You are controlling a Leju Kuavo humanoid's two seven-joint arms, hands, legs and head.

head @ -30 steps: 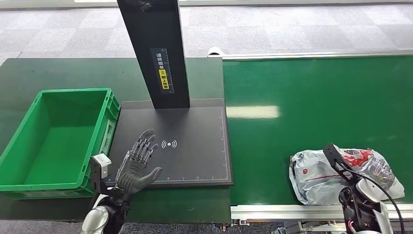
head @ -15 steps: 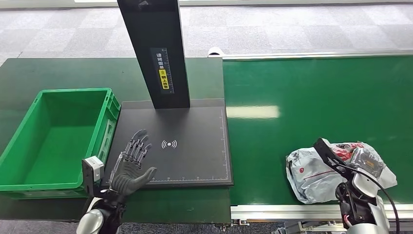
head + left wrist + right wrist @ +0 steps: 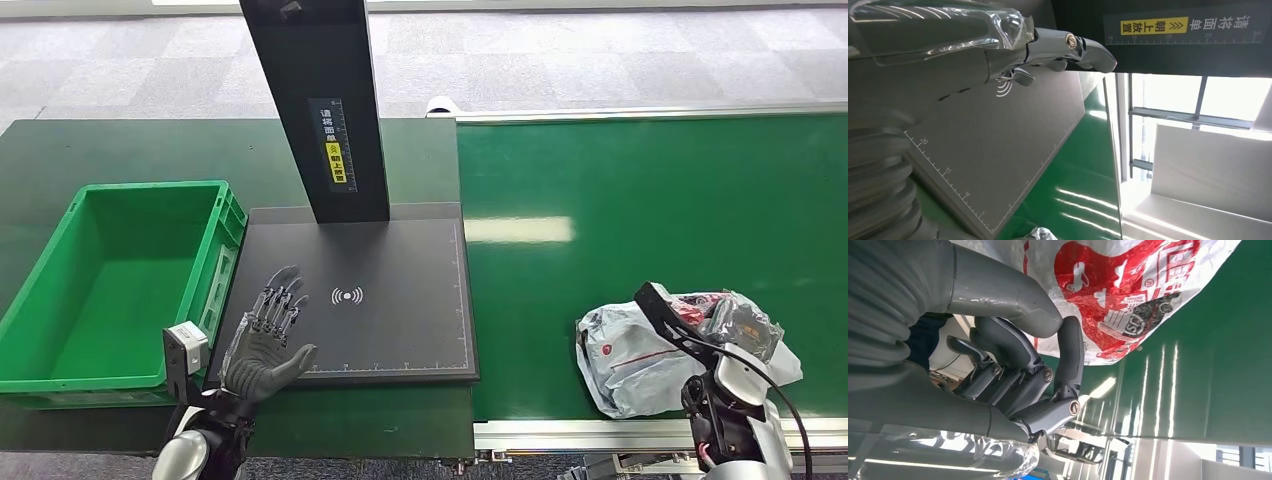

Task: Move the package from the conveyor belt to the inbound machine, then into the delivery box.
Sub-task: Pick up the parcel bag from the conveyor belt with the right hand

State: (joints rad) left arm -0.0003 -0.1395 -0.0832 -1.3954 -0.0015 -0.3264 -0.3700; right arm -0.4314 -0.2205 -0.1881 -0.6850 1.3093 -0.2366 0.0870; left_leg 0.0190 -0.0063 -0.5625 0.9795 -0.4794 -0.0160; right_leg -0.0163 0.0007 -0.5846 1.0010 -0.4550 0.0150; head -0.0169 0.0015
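Grey floor tiles at 12 o'clock; dark green surface [image 3: 120, 150] below.
Conveyor belt [image 3: 650, 200], green, at 3 o'clock.
Package [image 3: 625, 355], white bag with red print, on the belt at 4 o'clock, near its front edge.
Right hand [image 3: 1018, 370]: fingers curled shut beside the package, not gripping it.
Inbound machine [image 3: 380, 300], black plate with upright post, centre.
Left hand [image 3: 265, 340]: fingers spread, holding nothing, over the plate at 7 o'clock.
Delivery box [image 3: 60, 375], green, at 9 o'clock.

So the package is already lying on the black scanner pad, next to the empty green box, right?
Not quite. The package still lies on the green conveyor belt, at the right hand, as the head view shows. The black scanner pad beside the empty green box holds no package.
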